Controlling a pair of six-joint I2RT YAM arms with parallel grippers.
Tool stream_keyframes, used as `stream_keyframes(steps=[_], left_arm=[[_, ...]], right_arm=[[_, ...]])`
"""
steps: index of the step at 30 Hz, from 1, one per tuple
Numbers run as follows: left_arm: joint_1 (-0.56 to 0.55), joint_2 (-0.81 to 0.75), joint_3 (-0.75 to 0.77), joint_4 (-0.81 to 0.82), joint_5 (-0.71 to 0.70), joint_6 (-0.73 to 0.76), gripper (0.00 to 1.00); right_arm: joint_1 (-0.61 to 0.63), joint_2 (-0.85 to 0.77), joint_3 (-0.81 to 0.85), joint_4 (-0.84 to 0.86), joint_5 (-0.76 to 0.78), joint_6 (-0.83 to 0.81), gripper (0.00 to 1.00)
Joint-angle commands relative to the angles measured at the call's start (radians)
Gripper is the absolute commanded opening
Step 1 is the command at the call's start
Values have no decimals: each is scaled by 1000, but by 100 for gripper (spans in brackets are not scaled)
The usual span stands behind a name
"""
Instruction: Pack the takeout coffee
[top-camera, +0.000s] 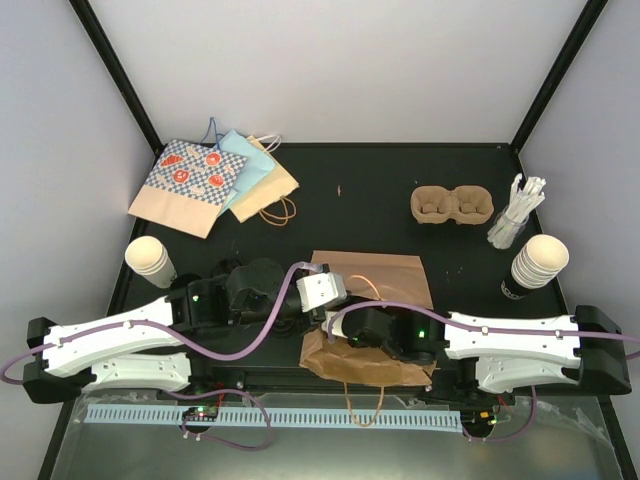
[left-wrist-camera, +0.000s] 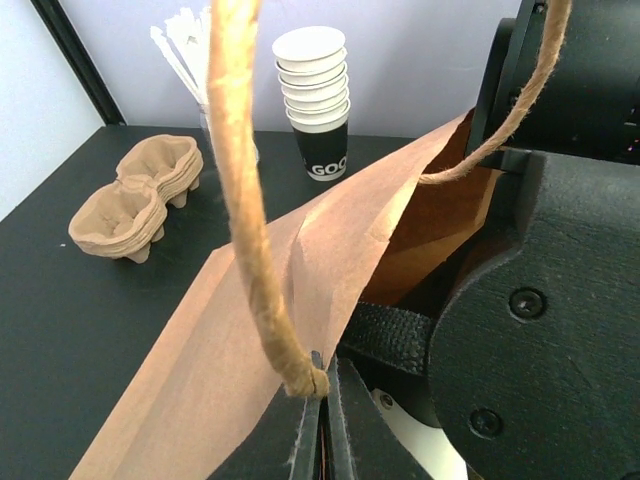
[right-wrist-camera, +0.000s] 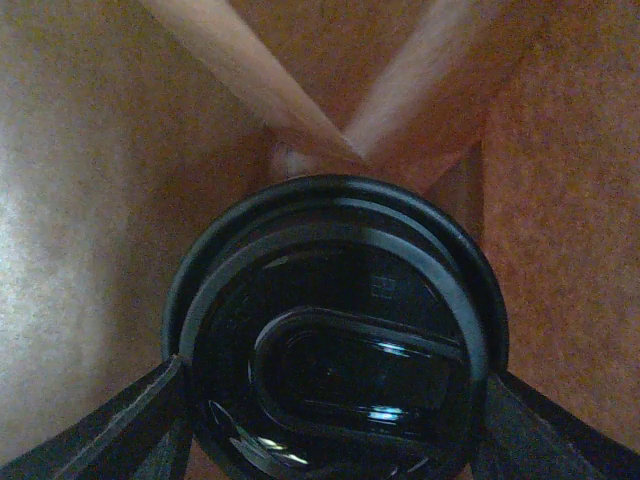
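Observation:
A brown paper bag (top-camera: 385, 272) lies at the table's near middle. My left gripper (left-wrist-camera: 325, 400) is shut on the bag's mouth edge, right where the twine handle (left-wrist-camera: 245, 200) is fixed, and holds it up. My right gripper (right-wrist-camera: 330, 440) is inside the bag (right-wrist-camera: 90, 220). Its fingers (right-wrist-camera: 110, 430) press both sides of a round black lid (right-wrist-camera: 340, 330), and the cup under the lid is hidden. The tan pulp carrier (top-camera: 452, 205) sits at the back right. Stacks of cream cups stand at the right (top-camera: 538, 262) and left (top-camera: 150, 260).
A holder of white stirrers (top-camera: 515, 215) stands beside the right cup stack. Patterned and plain paper bags (top-camera: 210, 180) lie fanned at the back left. Both arms (top-camera: 500, 340) crowd the near edge around the brown bag.

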Motion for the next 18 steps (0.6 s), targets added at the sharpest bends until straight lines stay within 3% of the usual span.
stream_keyframes(steps=[1, 11, 18], left_arm=[[-7, -14, 7, 24, 22, -27, 1], [-7, -36, 13, 27, 62, -39, 1], [-7, -42, 2, 38, 98, -58, 2]], right_arm=[[-5, 19, 2, 24, 0, -7, 44], [-22, 83, -43, 42, 115, -26, 43], [-23, 98, -59, 100, 95, -50, 43]])
